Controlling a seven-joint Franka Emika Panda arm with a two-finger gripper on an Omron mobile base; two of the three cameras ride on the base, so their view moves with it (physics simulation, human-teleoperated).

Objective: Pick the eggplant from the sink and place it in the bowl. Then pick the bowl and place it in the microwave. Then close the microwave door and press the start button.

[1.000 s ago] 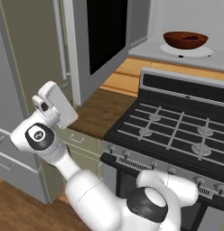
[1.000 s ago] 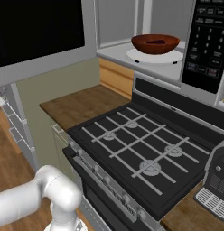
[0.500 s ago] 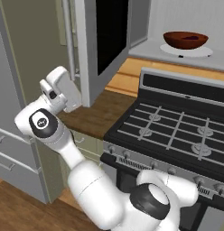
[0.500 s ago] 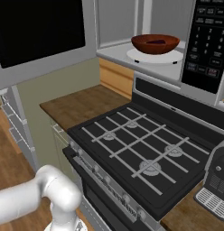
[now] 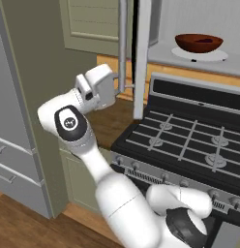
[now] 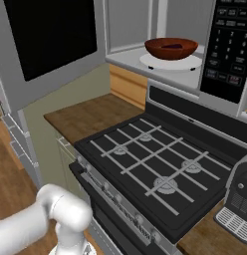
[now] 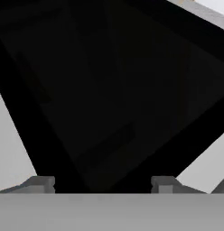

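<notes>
Closing the microwave door

We see the claw (image 7: 102, 182), jaws apart and empty, facing the door (image 6: 51, 40) glass to push it; the bowl (image 6: 171, 48) sits upper right inside the microwave (image 6: 187, 74).

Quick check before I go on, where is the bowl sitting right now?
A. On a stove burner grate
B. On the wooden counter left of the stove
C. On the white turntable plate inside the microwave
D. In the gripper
C. The reddish-brown bowl rests on the white turntable plate inside the microwave, above the stove, with the microwave door not yet shut.
</notes>
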